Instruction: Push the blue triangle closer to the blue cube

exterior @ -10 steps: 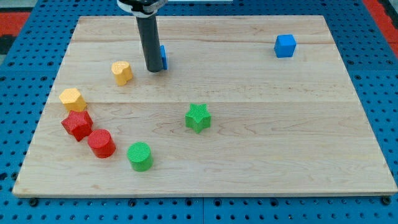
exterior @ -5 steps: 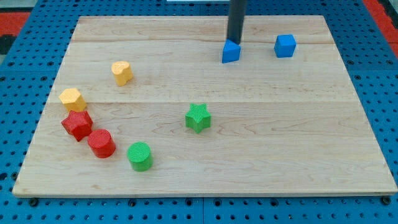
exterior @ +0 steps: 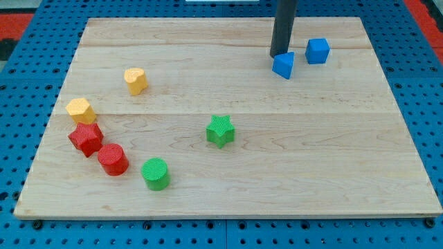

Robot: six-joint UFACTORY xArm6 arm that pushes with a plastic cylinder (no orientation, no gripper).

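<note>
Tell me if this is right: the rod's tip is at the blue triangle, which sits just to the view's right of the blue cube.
Not quite. The camera view shows my tip at the blue triangle, but the triangle sits just to the view's left of the blue cube, slightly lower, not to its right.

The setting is a robotics laboratory test bench. A light wooden board (exterior: 228, 166) serves as the work surface and rests on a blue perforated panel (exterior: 429, 104) with a regular grid of holes, a type used for fixture mounting. A red surface (exterior: 17, 17) shows at the view's top corners. Small coloured blocks of simple shapes, such as a green star (exterior: 220, 131) and a yellow hexagon (exterior: 80, 110), lie on the board as test pieces. A straight dark rod (exterior: 284, 28) descends from the view's top.
</note>
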